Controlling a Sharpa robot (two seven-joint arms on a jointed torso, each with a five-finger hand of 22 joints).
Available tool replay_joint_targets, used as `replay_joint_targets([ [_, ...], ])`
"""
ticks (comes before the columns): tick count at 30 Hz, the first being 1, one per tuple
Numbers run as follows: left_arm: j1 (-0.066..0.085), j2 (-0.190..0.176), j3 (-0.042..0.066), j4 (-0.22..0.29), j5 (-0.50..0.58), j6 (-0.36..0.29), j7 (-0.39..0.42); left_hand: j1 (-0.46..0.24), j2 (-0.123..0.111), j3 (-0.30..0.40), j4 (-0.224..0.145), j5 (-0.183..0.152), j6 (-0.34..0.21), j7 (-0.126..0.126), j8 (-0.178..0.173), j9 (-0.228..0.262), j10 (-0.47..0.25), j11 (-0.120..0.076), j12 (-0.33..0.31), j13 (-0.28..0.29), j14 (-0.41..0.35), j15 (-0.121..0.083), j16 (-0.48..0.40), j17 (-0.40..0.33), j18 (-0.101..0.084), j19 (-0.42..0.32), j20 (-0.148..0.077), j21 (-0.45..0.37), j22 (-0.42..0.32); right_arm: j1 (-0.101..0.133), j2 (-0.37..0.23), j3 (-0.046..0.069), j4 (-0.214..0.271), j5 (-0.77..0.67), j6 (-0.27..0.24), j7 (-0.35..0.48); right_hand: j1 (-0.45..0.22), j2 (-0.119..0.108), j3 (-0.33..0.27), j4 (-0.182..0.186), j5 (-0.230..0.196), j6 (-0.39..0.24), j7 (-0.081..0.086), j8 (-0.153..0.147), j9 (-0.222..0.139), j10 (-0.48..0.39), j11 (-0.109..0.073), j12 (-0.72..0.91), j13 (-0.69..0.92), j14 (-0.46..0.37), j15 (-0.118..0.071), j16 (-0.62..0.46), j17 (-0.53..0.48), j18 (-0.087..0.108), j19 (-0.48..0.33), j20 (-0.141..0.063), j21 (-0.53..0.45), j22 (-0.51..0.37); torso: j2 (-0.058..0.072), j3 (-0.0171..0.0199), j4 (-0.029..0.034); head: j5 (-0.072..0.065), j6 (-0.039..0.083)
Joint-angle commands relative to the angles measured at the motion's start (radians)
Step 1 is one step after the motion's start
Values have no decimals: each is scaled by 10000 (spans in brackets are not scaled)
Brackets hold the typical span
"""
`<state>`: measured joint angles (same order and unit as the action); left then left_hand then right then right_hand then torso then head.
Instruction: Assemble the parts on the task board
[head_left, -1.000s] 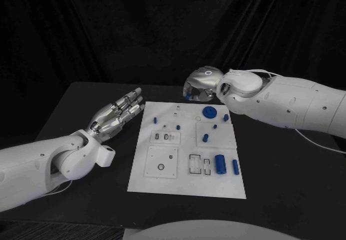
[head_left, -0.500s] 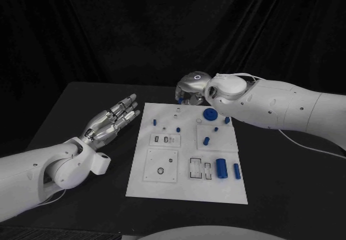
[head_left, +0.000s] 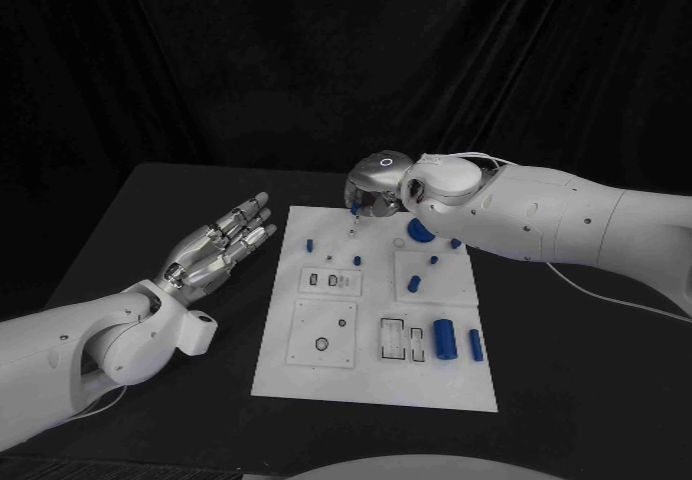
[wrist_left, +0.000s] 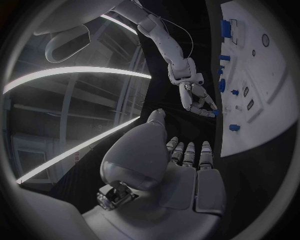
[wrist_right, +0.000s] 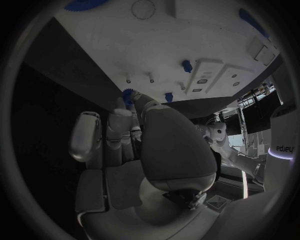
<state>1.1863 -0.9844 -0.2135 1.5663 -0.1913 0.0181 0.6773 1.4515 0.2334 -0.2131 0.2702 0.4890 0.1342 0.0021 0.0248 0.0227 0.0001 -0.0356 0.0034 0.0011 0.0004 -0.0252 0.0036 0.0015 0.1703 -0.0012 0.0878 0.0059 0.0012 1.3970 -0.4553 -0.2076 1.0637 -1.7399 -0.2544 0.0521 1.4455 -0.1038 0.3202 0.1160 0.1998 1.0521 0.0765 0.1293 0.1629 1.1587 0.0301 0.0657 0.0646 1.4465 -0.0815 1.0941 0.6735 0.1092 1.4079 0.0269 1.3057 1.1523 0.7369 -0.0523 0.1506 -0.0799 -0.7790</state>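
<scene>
The white task board (head_left: 375, 385) lies in the middle of the black table. On it are a large blue gear (head_left: 418, 228), two blue cylinders (head_left: 444, 338) near the right edge and several small blue pegs (head_left: 414, 282). My right hand (head_left: 372, 188) hangs over the board's far edge, fingers pointing down. It pinches a small blue part (wrist_right: 128, 95) at its fingertips, just above the board (wrist_right: 187, 45). The left wrist view also shows that hand (wrist_left: 197, 100) at the board's edge. My left hand (head_left: 224, 240) hovers open well above the table, left of the board, holding nothing.
Rectangular recesses (head_left: 325, 328) and slots (head_left: 392, 335) mark the board's near half. Bare black table (head_left: 577, 350) surrounds the board on all sides. My right arm (head_left: 548, 225) crosses above the board's far right corner.
My right hand has moved left and down, still over the board's far edge. My left hand stays open.
</scene>
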Motion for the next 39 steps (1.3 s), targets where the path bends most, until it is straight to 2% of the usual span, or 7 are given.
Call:
replay_joint_targets([
  [1,31,15,12,24,-40,119,1013,64,14,27,-32,62,34,4,35,2,-1,77,-34,-11,-4,21,-36,-15,65,12,-26,-59,-12,-66,23,6,-78,0,198,-233,-14,-47,48,-7,49,-95,13,-58,-7,-67,23,-39,-15,7,85,58,19,-204,26,74,63,19,-20,-15,-1,38,-38],
  [4,31,23,12,17,-40,135,1014,65,17,29,-33,71,31,0,34,1,-1,80,-34,-11,-4,26,-36,-15,65,12,-22,-59,-12,-102,41,6,-121,0,238,-237,-13,-53,60,-10,58,-108,16,-69,-8,-88,29,-42,-16,0,90,51,9,-203,21,80,61,20,-26,-22,7,51,-54],
  [5,31,26,12,14,-40,139,1014,65,17,29,-33,71,31,0,34,1,-1,80,-34,-11,-4,26,-36,-15,65,12,-22,-59,-12,-110,41,6,-127,0,244,-240,-13,-53,60,-10,58,-108,16,-69,-8,-88,29,-42,-16,0,90,51,9,-203,21,80,61,20,-33,-24,37,28,-59],
  [12,31,40,12,-9,-40,181,989,66,21,31,-33,77,28,-2,33,1,-1,84,-34,-11,-4,33,-36,-15,64,12,-16,-59,-12,-152,31,6,-167,0,270,-268,21,-60,121,-42,103,-127,29,-96,-2,-156,47,-45,-17,-17,105,56,29,-205,9,97,68,47,-53,-23,44,-4,-60],
  [22,31,32,12,-44,-40,192,937,62,33,34,-30,91,24,2,31,0,-1,92,-34,-11,-4,69,-36,-15,62,12,10,-59,-12,-197,108,6,-285,0,226,-203,6,-74,184,-50,185,-164,56,-136,2,-251,83,-45,-17,-39,133,80,89,-212,-2,124,88,99,-74,-35,18,-32,-31],
  [32,31,58,12,-73,-40,303,859,50,58,38,-19,103,20,8,30,-1,-1,103,-34,-11,-4,123,-36,-15,56,12,60,-59,-12,-267,245,6,-485,0,347,-192,-21,-77,224,-43,213,-231,68,-187,-4,-306,96,-43,-15,-52,148,96,121,-213,-17,141,90,115,-91,-34,6,8,-93],
  [39,31,77,12,-102,-40,381,812,48,62,38,-18,107,25,13,31,0,-1,107,-34,-11,-4,141,-36,-15,55,12,76,-59,-12,-379,305,6,-594,0,344,-150,-26,-84,250,-50,216,-272,70,-217,-8,-352,100,-45,-16,-66,156,92,119,-211,-28,151,88,122,-87,-41,45,9,-140],
])
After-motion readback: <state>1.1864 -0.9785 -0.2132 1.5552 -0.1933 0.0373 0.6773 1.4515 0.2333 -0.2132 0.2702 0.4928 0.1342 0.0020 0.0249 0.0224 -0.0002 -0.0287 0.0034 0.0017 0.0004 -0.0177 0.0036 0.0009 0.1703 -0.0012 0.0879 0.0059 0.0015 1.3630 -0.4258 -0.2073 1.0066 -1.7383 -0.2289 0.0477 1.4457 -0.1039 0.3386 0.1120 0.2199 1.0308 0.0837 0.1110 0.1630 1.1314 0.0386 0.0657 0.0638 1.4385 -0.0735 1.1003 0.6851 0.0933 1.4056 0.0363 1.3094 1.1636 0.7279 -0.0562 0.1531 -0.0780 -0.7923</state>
